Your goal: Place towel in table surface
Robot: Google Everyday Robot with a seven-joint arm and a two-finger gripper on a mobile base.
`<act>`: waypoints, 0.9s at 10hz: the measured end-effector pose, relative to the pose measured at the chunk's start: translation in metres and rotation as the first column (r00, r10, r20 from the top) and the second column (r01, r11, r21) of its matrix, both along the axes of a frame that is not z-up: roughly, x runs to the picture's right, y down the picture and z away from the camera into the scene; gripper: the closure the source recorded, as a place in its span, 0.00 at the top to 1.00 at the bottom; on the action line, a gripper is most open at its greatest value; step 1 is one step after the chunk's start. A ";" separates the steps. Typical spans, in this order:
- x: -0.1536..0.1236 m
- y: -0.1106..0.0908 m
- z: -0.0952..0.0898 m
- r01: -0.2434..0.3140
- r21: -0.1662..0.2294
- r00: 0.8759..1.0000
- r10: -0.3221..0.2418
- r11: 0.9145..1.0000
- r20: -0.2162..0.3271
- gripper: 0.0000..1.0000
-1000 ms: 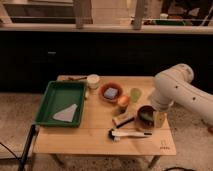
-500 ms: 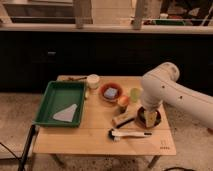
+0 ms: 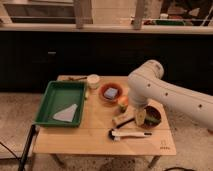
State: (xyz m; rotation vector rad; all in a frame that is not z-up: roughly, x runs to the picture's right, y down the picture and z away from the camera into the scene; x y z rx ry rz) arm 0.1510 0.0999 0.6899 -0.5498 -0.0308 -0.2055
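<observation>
The pale towel (image 3: 65, 115) lies in the green tray (image 3: 44, 102), centre left. It looks light and limp, best pinched at a corner. The pincer (image 3: 141, 118) hangs by the dark bowl (image 3: 156, 116), centre right, well apart; its state I cannot tell.

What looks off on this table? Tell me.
Nothing spilled or damaged. The towel lies in the green tray, not on the bare table. The pincer hangs by the dark bowl, away from the towel.
</observation>
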 end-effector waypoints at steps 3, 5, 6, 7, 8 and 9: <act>-0.040 -0.007 0.005 0.032 -0.001 0.999 -0.032 0.999 0.032 0.80; -0.047 -0.010 0.007 0.037 -0.002 0.999 -0.037 0.999 0.037 0.80; -0.048 -0.012 0.008 0.039 -0.002 0.999 -0.039 0.999 0.038 0.80; -0.054 -0.013 0.009 0.053 -0.001 0.998 -0.053 0.999 0.042 0.80; -0.066 -0.014 0.011 0.055 0.001 0.997 -0.055 0.999 0.051 0.80; -0.076 -0.016 0.014 0.056 0.004 0.997 -0.056 0.998 0.056 0.80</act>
